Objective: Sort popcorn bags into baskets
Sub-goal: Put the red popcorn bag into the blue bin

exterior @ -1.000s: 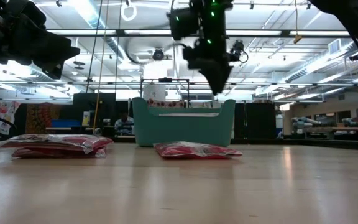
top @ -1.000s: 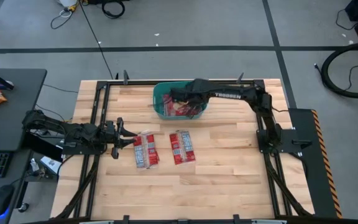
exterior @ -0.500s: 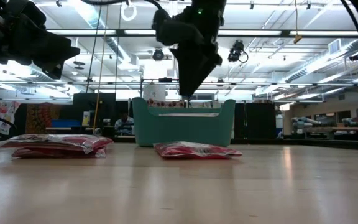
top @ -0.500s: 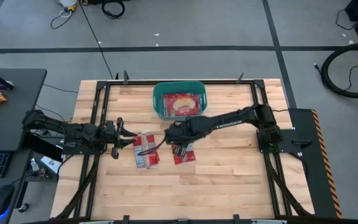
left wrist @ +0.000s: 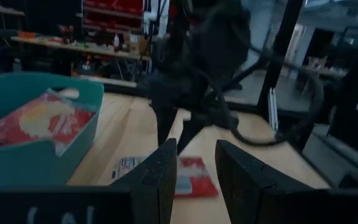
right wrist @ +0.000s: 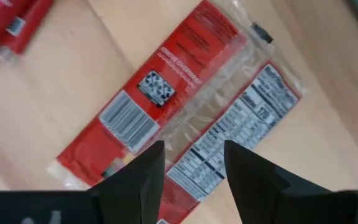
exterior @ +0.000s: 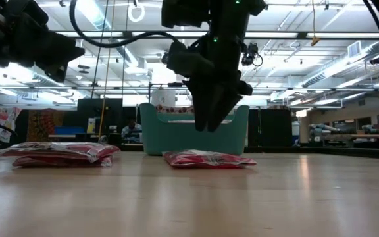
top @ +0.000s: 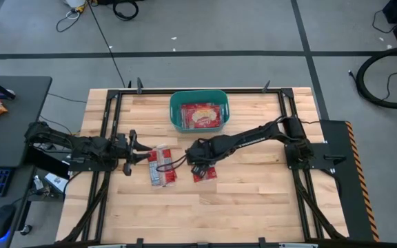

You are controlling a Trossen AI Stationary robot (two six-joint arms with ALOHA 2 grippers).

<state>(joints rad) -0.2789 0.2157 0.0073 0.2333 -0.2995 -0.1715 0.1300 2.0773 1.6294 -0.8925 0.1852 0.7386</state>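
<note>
Right end effector (right wrist: pixel 188 171) open above flat crinkly red popcorn bag (right wrist: pixel 179 112), rounded teal tub (top: pixel 178 114)

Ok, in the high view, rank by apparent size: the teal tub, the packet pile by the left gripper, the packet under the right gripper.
1. Teal tub, clearly largest.
2. Packet pile by the left gripper.
3. Packet under the right gripper; partly hidden by the arm, so its rank below the pile is unsure.

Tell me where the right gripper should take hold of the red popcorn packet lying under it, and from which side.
Come straight down from above: the flat red plastic popcorn packet lies flat on the wooden table. Probably best to pinch across its narrow width near the clear middle seam, where the open right gripper already hovers, fingers straddling it.
</note>
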